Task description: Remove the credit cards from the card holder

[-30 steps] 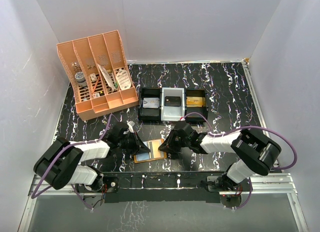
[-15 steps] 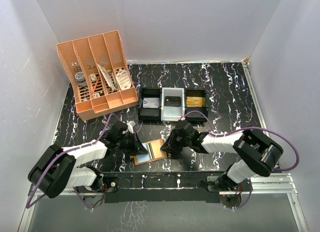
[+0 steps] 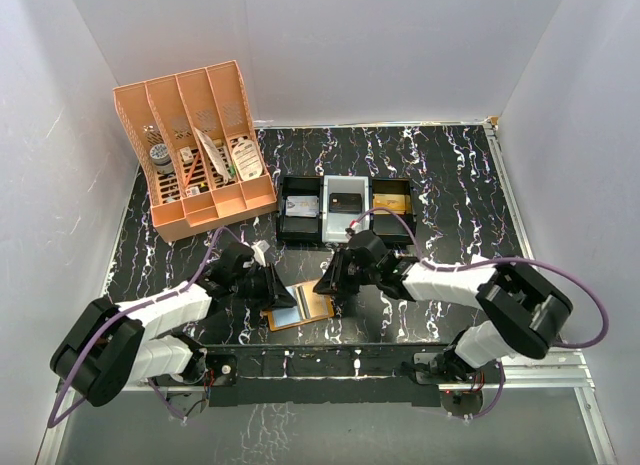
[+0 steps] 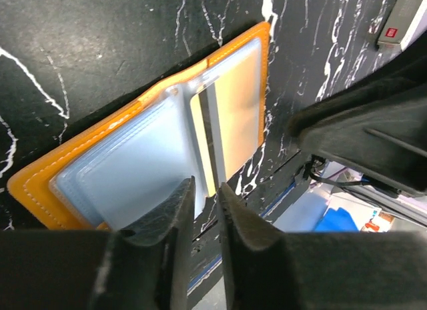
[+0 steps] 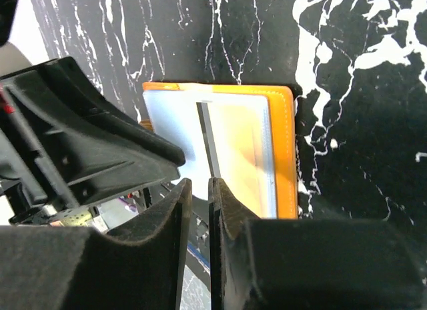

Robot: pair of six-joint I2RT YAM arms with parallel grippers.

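The orange card holder (image 3: 316, 308) lies open on the black marbled table near its front edge, pale blue panels up; it also shows in the left wrist view (image 4: 40, 185) and the right wrist view (image 5: 284, 150). A tan card with a dark stripe lies flat in its right half. My right gripper (image 3: 328, 283) (image 5: 200, 185) is over the right half, jaws nearly closed. My left gripper (image 3: 280, 288) (image 4: 207, 190) is over the left half, jaws almost shut, nothing seen between them. No loose card shows.
A large orange slotted desk organizer (image 3: 200, 145) stands at the back left. Behind the holder sit a black tray (image 3: 299, 210), a white tray with a small black box (image 3: 345, 203) and a black tray with a gold block (image 3: 391, 202). The table's front rail is just below.
The tan card still lies flat. The right gripper moved up and left over the holder; the left gripper shifted slightly towards it.
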